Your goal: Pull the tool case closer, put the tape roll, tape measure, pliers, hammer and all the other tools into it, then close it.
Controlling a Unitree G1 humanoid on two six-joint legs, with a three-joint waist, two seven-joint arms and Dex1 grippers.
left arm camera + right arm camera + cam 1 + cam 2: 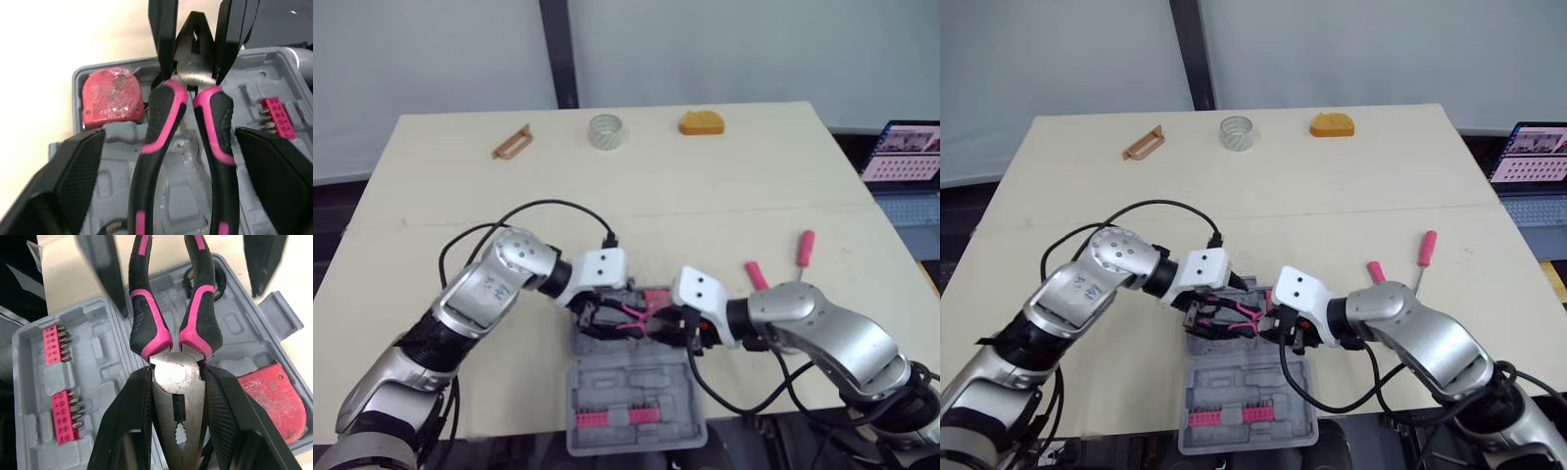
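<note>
The grey tool case (636,387) lies open at the table's near edge, and a red tape measure (112,98) sits in one of its pockets. Pink-and-black pliers (161,122) hang just above the case. My right gripper (178,431) is shut on their metal head. My left gripper (173,181) is open, its fingers spread wide on either side of the handles. Far across the table stands the tape roll (605,130). Two pink-handled tools (805,248) lie to the right of the case.
A brown tool (512,143) and an orange block (702,122) lie at the far edge beside the tape roll. Pink bit strips (617,416) sit in the case's near half. A laptop (906,152) stands off the table's right side.
</note>
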